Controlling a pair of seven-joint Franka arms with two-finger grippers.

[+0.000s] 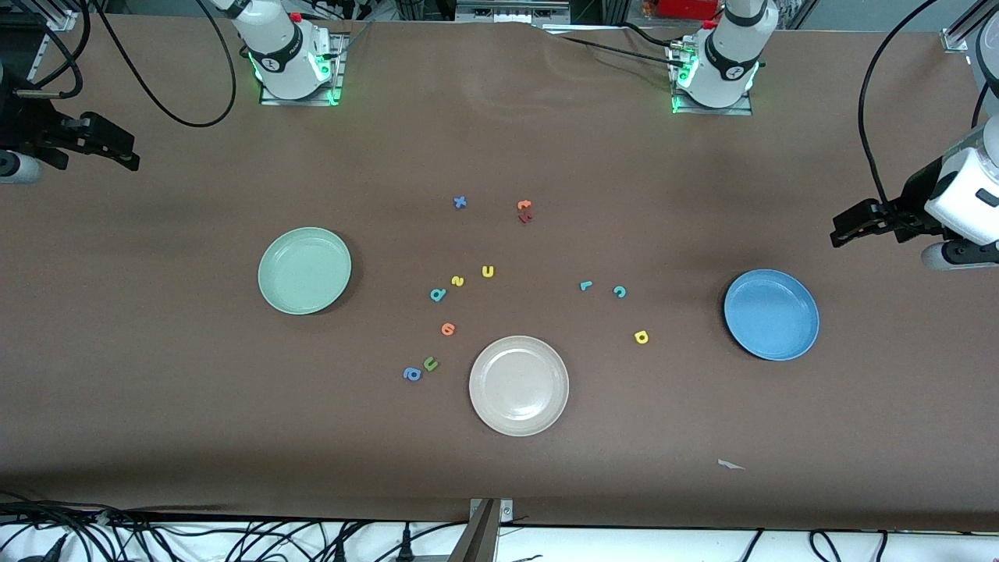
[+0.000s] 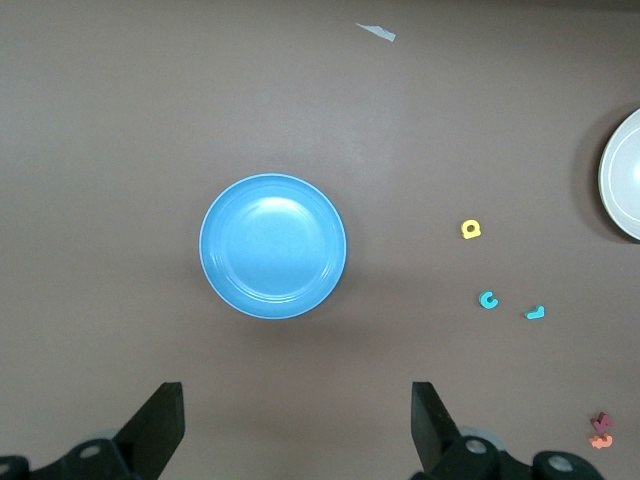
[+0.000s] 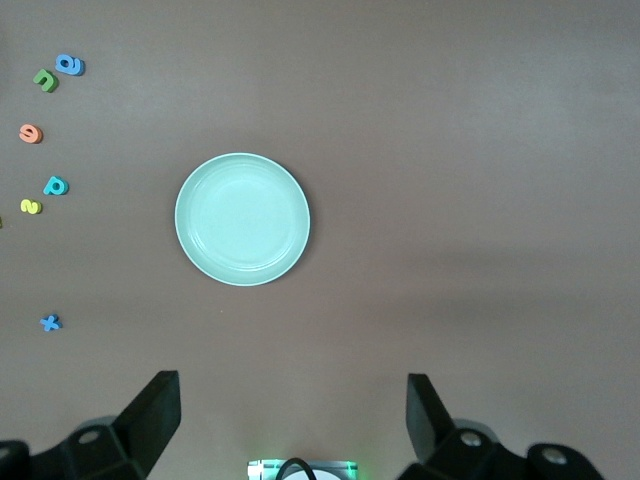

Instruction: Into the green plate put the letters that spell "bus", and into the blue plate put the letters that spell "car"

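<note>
Looking down from the high front camera, you see both plates empty and all six task letters lying loose on the brown table [image 1: 156, 406].

The green plate [image 1: 304, 270] sits at centre-left of the frame, the blue plate [image 1: 771, 314] at centre-right. The beige-white plate [image 1: 519, 385] lies low in the middle.

The "bus" letters cluster just left of centre: teal "b" [image 1: 438, 294], yellow "s" [image 1: 457, 281], yellow "u" [image 1: 488, 272]. They run in a short line rising toward the upper right, between the green plate and the frame's centre.

The "car" letters sit right of centre: teal "r" [image 1: 585, 286], teal "c" [image 1: 619, 292], yellow "a" [image 1: 641, 337]. The "a" lies lowest and closest to the blue plate.

The right gripper [image 1: 125, 154] hangs at the upper left edge of the frame, fingers spread wide, holding nothing. The left gripper [image 1: 847, 226] hangs at the right edge, just above the blue plate, also wide and empty.

The relation that matters for your first move: the "bus" cluster lies toward the frame's centre from the green plate, on the right arm's half. The "car" group lies on the left arm's half. So each arm is likely the nearer one for its own word.

Avoid the green "u" [image 1: 431, 364] and blue "a" [image 1: 412, 375] at lower left of centre, which are decoys.
</note>
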